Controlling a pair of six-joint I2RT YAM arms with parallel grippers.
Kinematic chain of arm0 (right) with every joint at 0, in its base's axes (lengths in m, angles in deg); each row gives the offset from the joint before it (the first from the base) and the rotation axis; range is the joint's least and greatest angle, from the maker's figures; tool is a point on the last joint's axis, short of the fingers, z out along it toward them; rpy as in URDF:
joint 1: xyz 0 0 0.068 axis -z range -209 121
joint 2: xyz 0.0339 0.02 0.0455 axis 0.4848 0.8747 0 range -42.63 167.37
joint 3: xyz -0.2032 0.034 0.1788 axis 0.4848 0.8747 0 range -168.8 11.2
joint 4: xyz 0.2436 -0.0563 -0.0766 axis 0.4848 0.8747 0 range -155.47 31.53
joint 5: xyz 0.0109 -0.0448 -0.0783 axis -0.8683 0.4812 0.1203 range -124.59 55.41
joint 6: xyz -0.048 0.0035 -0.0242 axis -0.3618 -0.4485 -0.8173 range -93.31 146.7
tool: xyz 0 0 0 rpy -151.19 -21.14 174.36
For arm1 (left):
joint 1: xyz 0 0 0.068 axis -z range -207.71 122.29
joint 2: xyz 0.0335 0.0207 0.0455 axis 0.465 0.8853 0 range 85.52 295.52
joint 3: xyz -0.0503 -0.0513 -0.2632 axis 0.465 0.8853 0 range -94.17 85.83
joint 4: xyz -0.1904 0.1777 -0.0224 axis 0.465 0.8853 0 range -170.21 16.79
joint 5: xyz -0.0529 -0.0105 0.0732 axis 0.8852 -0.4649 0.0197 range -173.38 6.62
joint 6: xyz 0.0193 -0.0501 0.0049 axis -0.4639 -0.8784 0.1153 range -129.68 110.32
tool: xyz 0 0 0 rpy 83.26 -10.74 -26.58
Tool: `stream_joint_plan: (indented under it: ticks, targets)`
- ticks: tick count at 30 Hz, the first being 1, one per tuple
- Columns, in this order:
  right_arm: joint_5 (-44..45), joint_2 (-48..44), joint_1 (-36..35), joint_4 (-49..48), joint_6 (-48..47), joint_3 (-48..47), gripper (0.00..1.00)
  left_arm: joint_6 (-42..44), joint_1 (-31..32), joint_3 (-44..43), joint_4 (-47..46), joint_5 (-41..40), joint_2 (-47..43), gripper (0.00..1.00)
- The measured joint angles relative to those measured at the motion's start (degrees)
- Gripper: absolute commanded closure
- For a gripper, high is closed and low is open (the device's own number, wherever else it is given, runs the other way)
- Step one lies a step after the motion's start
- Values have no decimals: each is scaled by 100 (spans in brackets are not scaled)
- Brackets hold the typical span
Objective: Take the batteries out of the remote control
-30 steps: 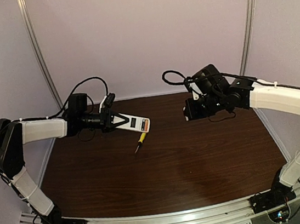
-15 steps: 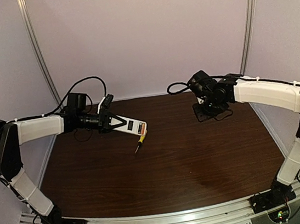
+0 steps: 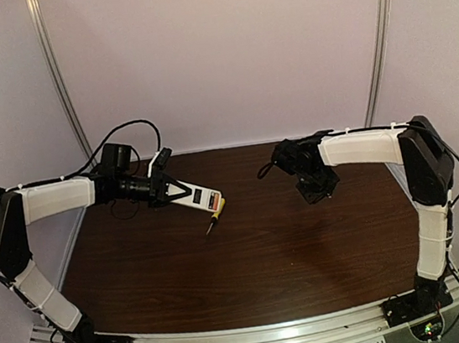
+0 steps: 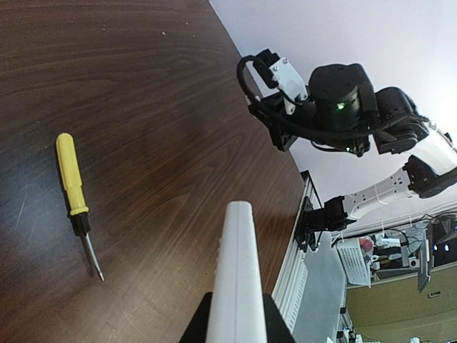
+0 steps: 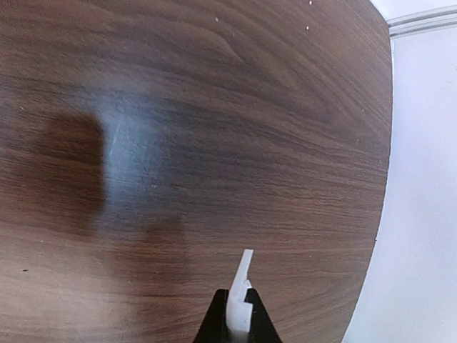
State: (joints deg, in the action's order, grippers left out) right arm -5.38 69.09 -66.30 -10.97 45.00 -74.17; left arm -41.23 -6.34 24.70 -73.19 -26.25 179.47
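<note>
2 clamps are seen: the flat white rectangular remote control (image 3: 202, 197) is gripped by the left gripper (image 3: 176, 191) near the far-left corner, long axis aimed at the right gripper (image 3: 312, 193), itself closed on a small white cover (image 5: 243, 294).

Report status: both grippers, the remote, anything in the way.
Left gripper shut on remote, off the table. Right gripper shut on small white piece. Screwdriver lies on table by remote.

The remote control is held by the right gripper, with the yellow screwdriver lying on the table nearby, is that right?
No: the left gripper holds the remote control, as the left wrist view shows. The yellow screwdriver does lie on the table nearby.
</note>
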Motion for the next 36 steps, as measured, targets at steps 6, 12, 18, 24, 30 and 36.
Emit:
stream_joint_plan:
  ticks: [6, 12, 18, 24, 30, 36]
  targets:
    - [42, 487, 83, 79, -63, -37, 100, 2, 0, 87, 118, -111, -120, 100]
    - [-363, 632, 131, -15, -162, -52, 100, 0, 0, 136, 131, -219, -177, 100]
    - [-791, 632, 168, -184, -177, -52, 97, 0, 0, 149, 197, -299, -179, 100]
    - [-1145, 632, 175, -306, -192, -52, 95, -2, 0, 149, 208, -319, -177, 100]
    - [-1414, 632, 197, -407, -203, -52, 92, -2, 0, 149, 210, -334, -177, 100]
    - [-1606, 632, 223, -481, -212, -50, 83, 0, 0, 149, 212, -348, -177, 100]
